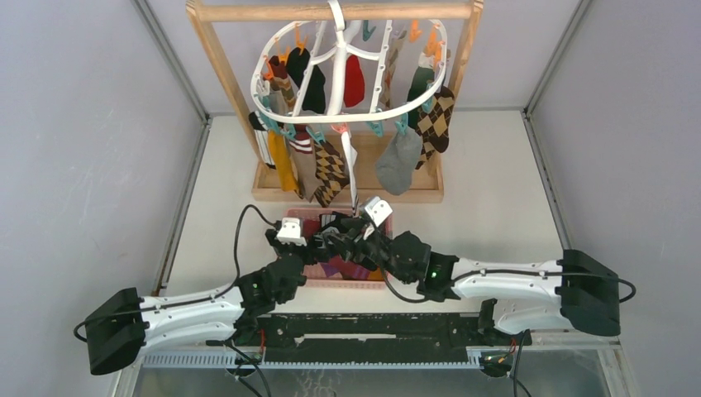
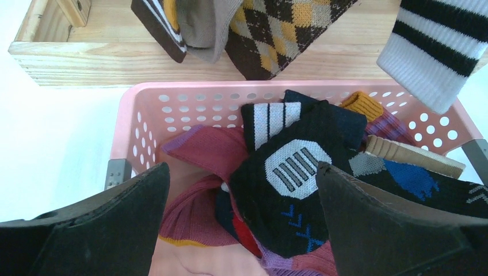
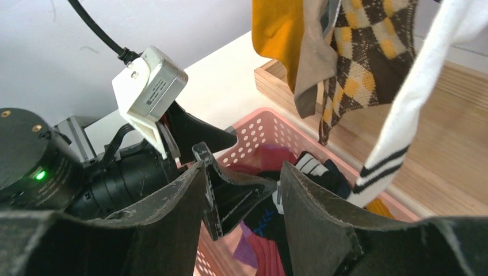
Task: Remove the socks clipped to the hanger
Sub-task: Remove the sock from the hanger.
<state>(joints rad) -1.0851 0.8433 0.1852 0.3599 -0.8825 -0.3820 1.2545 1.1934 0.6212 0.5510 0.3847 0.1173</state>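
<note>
Top external view had both arms low over the pink basket (image 1: 307, 273), with plenty of socks (image 1: 399, 161) clipped to the hanger (image 1: 331, 118) above and beyond them. The white striped sock (image 1: 351, 169) hung straight down, its lower end just past the right gripper (image 3: 243, 169), so I'd say that arm was nearer. The left gripper (image 2: 241, 172) gaped wide over the basket pile, holding nothing. The right one was parted and empty too.

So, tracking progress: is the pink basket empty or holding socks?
Holding socks. In the left wrist view the basket has several piled inside, with a black patterned sock on top.
</note>
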